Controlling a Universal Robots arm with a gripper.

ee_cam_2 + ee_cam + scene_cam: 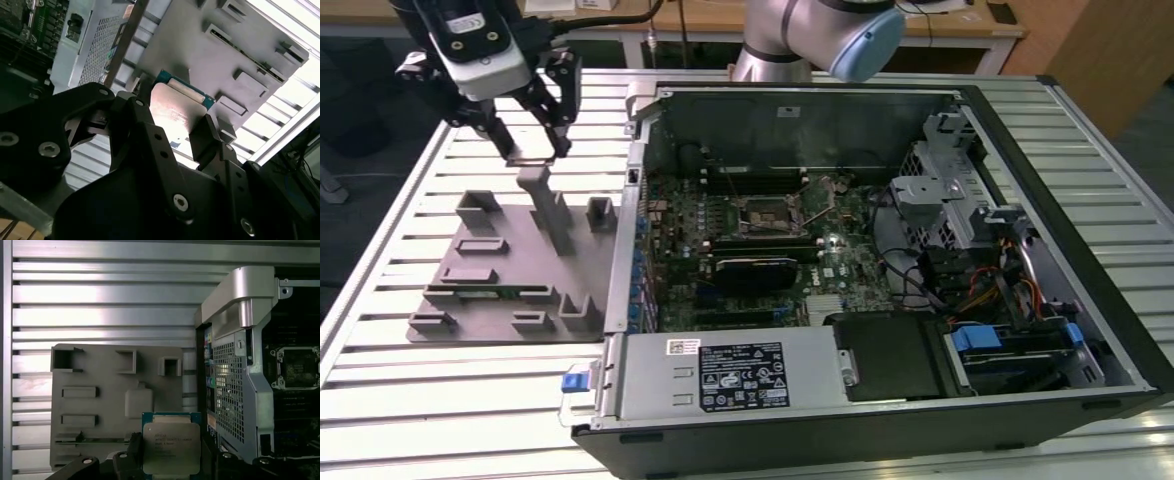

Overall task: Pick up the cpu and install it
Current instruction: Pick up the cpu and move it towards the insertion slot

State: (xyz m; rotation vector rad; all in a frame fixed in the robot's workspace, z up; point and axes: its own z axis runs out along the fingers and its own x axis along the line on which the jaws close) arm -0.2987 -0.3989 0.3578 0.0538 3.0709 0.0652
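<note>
One open black computer tower [881, 432] fills the centre and right of the exterior view; one grey moulded tray [507, 262] lies at left. Upper left — one black gripper [536, 150], its two fingers [206, 136] clamping the single silvery square cpu [171, 447] above the tray.

Cpu [171, 449], silvery top w/ green rim, gripped btwn jaws.

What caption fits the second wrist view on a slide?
The gripper clamps the cpu between its fingers over the grey parts tray, beside the open computer case.
</note>
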